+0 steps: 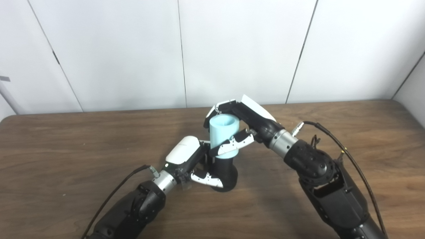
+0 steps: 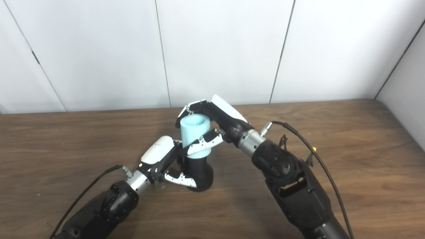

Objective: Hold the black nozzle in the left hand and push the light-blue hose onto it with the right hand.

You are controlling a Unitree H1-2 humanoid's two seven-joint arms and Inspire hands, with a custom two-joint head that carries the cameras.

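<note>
My left hand grips the black nozzle mid-table, my right hand clasps the light-blue hose (already seated on top); an off-axis push may tip both.

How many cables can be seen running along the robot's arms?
2. One black cable runs along the left arm, bottom left. The other cable loops from the right wrist down the right arm. More may be hidden behind the arms.
</note>
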